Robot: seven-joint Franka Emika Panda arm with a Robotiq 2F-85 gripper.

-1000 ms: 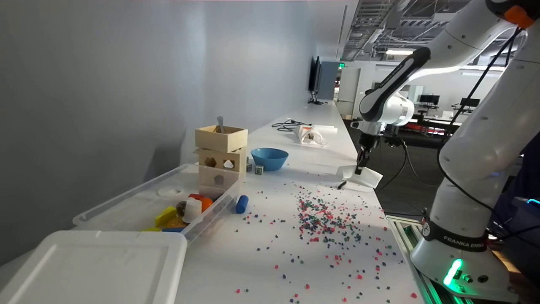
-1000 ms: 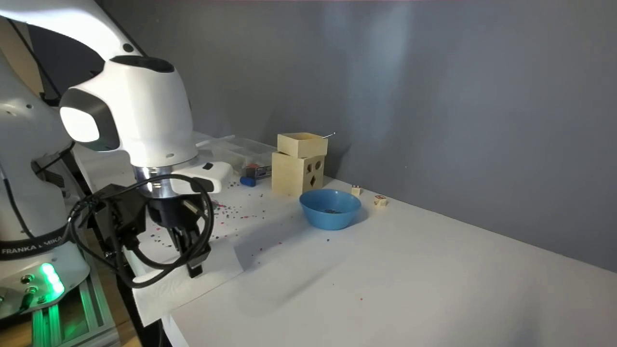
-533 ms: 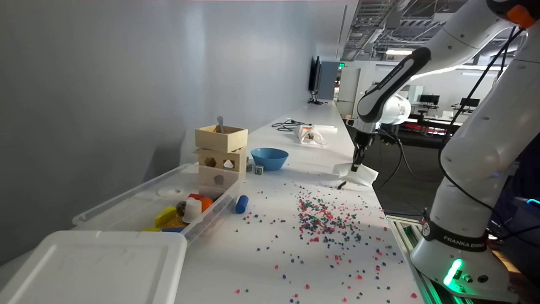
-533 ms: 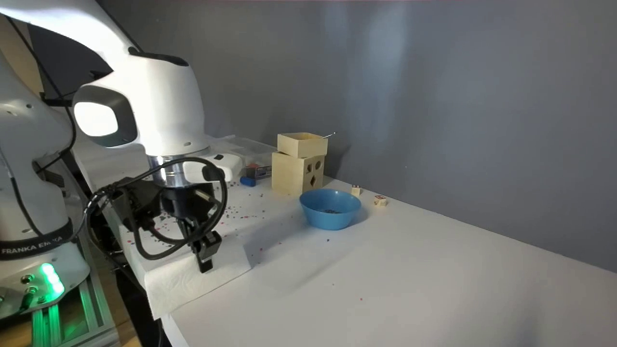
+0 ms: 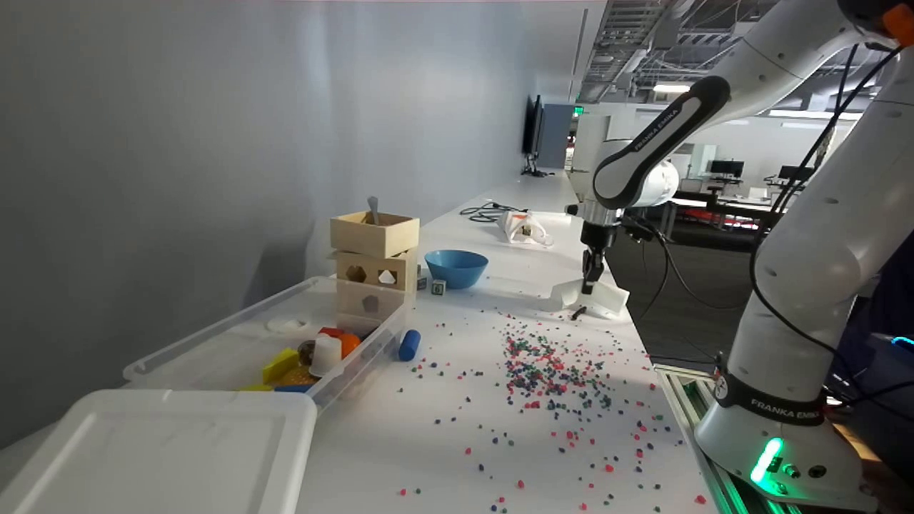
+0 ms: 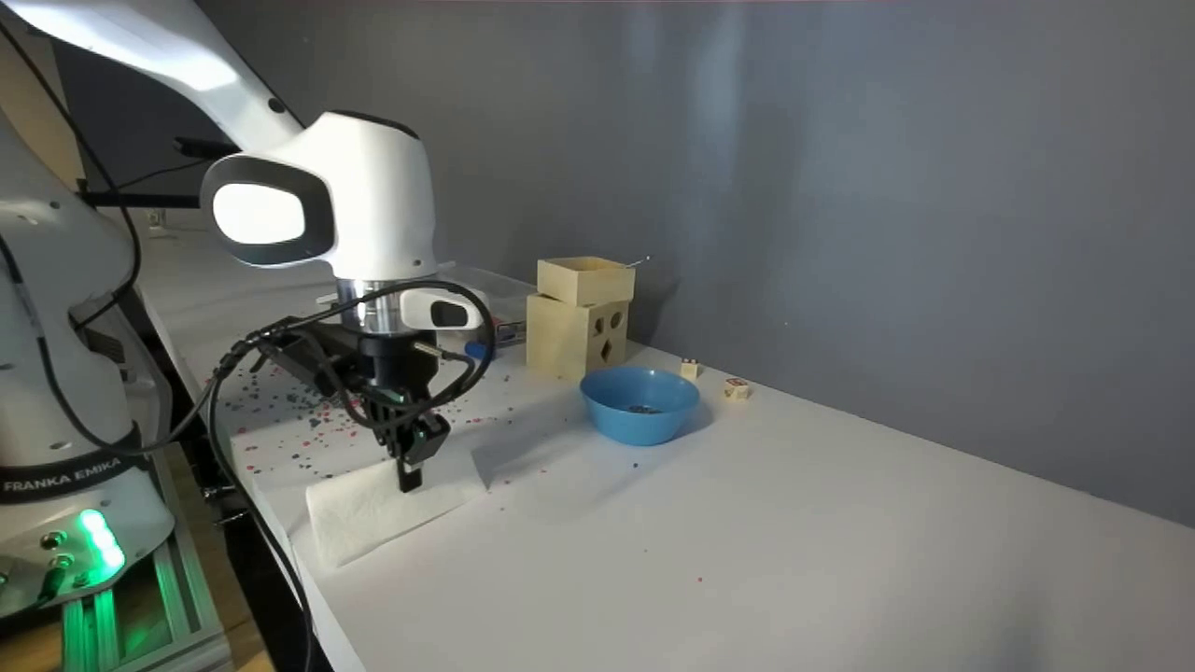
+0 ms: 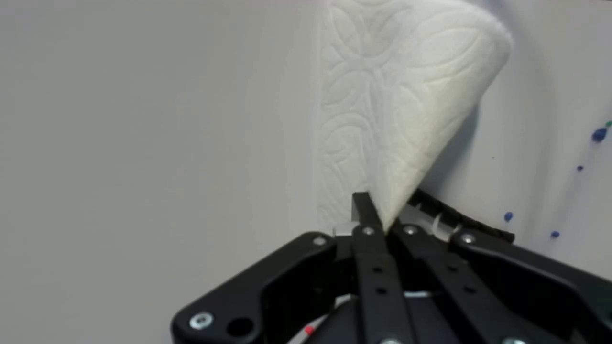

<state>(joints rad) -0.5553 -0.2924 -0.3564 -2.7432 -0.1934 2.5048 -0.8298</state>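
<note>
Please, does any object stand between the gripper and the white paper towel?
Nothing visible does: in the wrist view, the fingers pinch the paper towel directly. In an exterior view, a small black piece lies close to it, but not between them.

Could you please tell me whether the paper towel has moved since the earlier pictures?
Yes. In both exterior views, the paper towel has moved closer to the blue bowl, which stayed in place.
</note>
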